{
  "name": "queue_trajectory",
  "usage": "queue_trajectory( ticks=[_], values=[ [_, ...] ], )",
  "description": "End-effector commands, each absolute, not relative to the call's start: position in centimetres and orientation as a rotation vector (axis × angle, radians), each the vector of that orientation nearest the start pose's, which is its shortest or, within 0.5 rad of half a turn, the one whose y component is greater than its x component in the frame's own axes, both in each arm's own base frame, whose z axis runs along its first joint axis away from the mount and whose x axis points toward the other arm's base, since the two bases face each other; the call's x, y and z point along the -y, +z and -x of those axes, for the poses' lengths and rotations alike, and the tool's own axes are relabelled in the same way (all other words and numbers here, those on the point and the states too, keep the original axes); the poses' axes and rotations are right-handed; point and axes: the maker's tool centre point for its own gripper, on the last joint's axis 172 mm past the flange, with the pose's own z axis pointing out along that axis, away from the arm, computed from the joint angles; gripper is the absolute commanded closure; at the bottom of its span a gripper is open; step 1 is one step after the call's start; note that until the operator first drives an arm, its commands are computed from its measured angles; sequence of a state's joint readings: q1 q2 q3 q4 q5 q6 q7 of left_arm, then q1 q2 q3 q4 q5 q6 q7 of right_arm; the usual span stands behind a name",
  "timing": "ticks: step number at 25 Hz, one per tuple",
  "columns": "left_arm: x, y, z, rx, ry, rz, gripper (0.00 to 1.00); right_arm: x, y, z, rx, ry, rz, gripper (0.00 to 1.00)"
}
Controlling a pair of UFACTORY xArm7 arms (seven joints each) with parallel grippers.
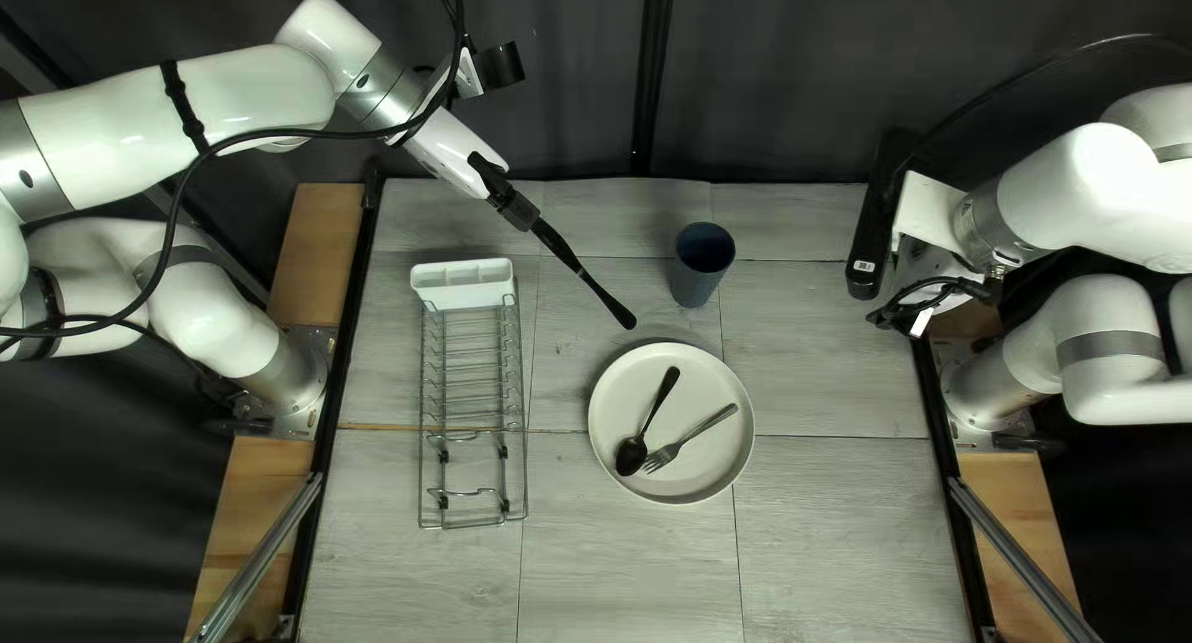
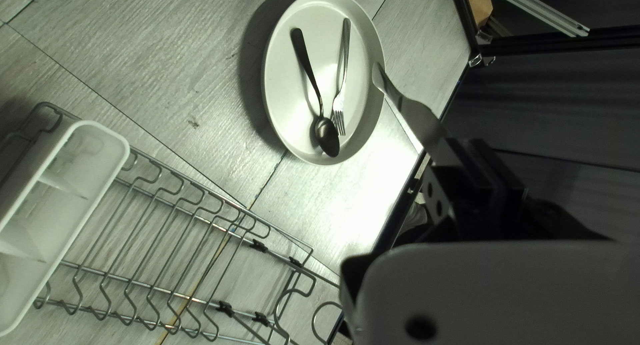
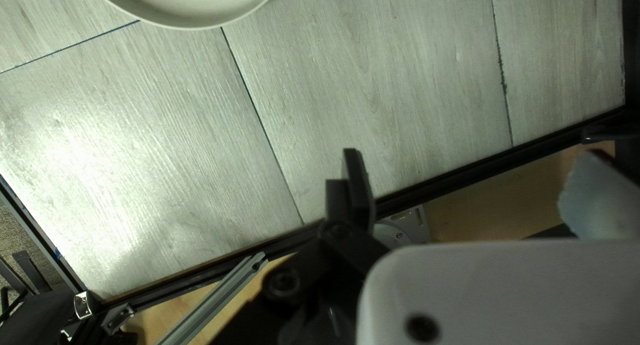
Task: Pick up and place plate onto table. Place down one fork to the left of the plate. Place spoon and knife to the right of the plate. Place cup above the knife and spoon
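Note:
My left gripper (image 1: pixel 510 204) is shut on a knife (image 1: pixel 587 285), held in the air at a slant, tip down toward the plate's far rim. In the left wrist view the knife (image 2: pixel 407 110) sticks out ahead of my gripper (image 2: pixel 447 157), over the plate's edge. The white plate (image 1: pixel 708 457) lies on the table, with a black spoon (image 1: pixel 647 424) and a silver fork (image 1: pixel 689 436) on it. A dark blue cup (image 1: pixel 703 263) stands upright just beyond the plate. My right gripper (image 1: pixel 871 271) hangs at the table's right edge, open and holding nothing; one of its fingers (image 3: pixel 354 182) shows.
A wire dish rack (image 1: pixel 470 410) with a white cutlery caddy (image 1: pixel 463 283) at its far end stands left of the plate. In the left wrist view the rack (image 2: pixel 175 245) and caddy (image 2: pixel 50 200) lie beside my gripper. The plate rim (image 3: pixel 185 10) lies far ahead of my right gripper.

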State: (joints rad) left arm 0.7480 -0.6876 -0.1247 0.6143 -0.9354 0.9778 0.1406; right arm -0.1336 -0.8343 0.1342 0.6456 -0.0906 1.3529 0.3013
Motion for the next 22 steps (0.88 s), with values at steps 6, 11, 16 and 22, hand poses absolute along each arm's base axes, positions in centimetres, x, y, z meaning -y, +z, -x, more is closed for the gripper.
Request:
queue_trajectory(
  ticks=[6, 11, 16, 22],
  values=[
    [-11.2, 33.7, -39.6, -1.079, 0.754, -2.194, 1.0, 3.0, 26.1, -36.8, -0.791, -0.609, 3.197, 0.0],
    [-11.2, 33.7, -39.6, -1.079, 0.754, -2.194, 1.0, 2.7, 25.9, -37.1, -0.784, -0.642, 3.231, 0.0],
    [-11.2, 33.7, -39.6, -1.079, 0.754, -2.194, 1.0, 1.3, 24.6, -38.9, -0.804, -0.665, 3.238, 0.0],
    [-11.2, 33.7, -39.6, -1.079, 0.754, -2.194, 1.0, 1.2, 23.4, -43.8, -0.9, -0.82, 3.232, 0.0]
  ],
)
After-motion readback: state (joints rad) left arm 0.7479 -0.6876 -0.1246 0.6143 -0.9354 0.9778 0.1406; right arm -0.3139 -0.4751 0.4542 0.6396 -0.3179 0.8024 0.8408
